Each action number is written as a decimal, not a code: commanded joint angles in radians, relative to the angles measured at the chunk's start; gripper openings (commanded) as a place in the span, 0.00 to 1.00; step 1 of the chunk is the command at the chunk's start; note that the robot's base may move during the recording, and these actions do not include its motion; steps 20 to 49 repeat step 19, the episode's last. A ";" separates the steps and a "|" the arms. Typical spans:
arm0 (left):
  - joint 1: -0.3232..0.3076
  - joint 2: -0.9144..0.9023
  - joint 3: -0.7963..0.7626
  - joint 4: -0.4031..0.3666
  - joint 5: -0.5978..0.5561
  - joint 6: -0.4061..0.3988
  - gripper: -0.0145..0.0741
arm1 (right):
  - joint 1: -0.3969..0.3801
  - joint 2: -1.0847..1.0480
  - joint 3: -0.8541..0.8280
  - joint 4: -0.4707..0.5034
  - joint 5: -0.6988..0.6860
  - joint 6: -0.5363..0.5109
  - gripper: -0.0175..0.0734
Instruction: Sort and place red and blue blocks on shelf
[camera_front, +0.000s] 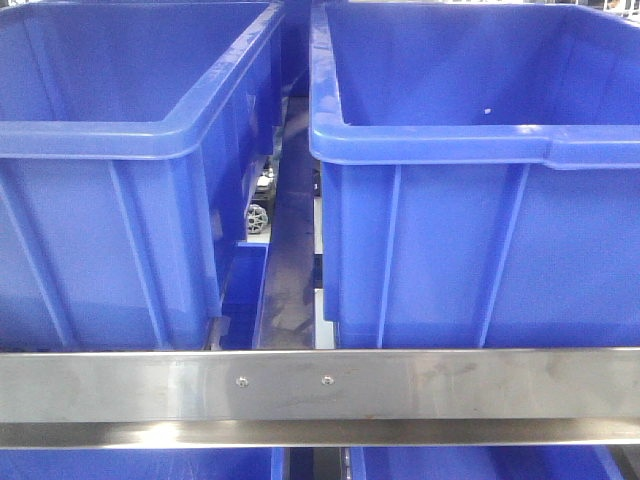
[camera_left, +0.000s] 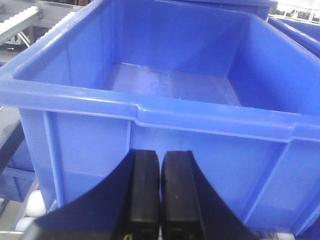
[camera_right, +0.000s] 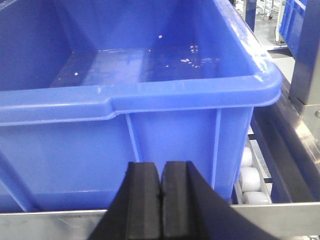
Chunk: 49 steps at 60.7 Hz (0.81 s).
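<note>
Steel crossbar (camera_front: 320, 385) up front; both claws, left (camera_left: 160, 165) and right (camera_right: 161, 175), clenched empty below each tub's (camera_left: 150, 112) near rim; blocks apparently nowhere visible.

A warehouse or factory storage area: big blue tubs (camera_front: 130, 120) sit side by side on a steel flow rack (camera_front: 320, 385) with white rollers (camera_right: 250, 180), more racking (camera_left: 30, 20) far left.
</note>
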 joint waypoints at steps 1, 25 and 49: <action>0.002 -0.022 0.044 -0.002 -0.094 -0.007 0.31 | -0.001 -0.020 -0.020 -0.010 -0.089 -0.007 0.24; 0.002 -0.022 0.044 -0.002 -0.094 -0.007 0.31 | -0.001 -0.020 -0.020 -0.010 -0.089 -0.007 0.24; 0.002 -0.022 0.044 -0.002 -0.094 -0.007 0.31 | -0.001 -0.020 -0.020 -0.010 -0.089 -0.007 0.24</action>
